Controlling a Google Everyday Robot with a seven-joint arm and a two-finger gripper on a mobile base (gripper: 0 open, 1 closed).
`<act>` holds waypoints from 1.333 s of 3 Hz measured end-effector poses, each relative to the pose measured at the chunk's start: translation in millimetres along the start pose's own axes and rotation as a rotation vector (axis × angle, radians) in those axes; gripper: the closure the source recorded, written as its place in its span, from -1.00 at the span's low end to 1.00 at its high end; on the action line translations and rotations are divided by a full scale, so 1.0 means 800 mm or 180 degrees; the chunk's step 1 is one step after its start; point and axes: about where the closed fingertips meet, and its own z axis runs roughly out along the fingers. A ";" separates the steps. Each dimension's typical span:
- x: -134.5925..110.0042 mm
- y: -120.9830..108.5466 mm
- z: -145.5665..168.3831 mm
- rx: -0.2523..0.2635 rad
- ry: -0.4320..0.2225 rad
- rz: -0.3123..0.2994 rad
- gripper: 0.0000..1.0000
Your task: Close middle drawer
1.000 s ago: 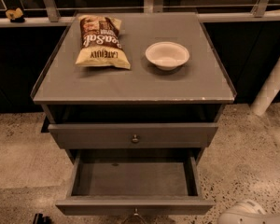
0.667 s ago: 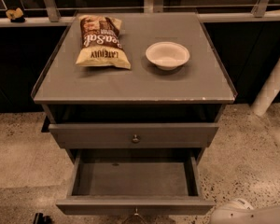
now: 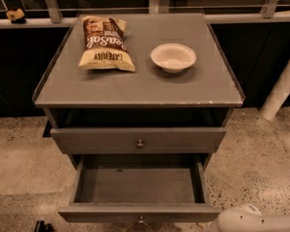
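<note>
The grey cabinet (image 3: 140,88) shows two drawers. The upper drawer (image 3: 101,140), with a round knob (image 3: 140,143), sits just under the tabletop and is pulled out slightly. The middle drawer (image 3: 135,185) below it is pulled far out and empty inside; its front panel (image 3: 96,212) and knob (image 3: 140,222) lie at the bottom edge. The lowest drawer is out of view. My gripper is not in view; only a white rounded part of my arm (image 3: 253,220) shows at the bottom right, beside the open drawer's right front corner.
A chip bag (image 3: 105,43) and a white bowl (image 3: 173,57) rest on the cabinet top. A white post (image 3: 282,86) stands at the right. A small dark object (image 3: 40,225) sits on the speckled floor at the bottom left. Railing runs behind.
The white arm part at the bottom right has crept slightly left and further into view. Both drawers and the items on top have not moved.
</note>
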 end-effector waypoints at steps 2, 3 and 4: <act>-0.050 -0.049 -0.014 0.0336 -0.0230 -0.0149 -1.00; -0.086 -0.093 0.001 0.0305 -0.0205 0.0026 -1.00; -0.086 -0.093 0.001 0.0305 -0.0205 0.0026 -1.00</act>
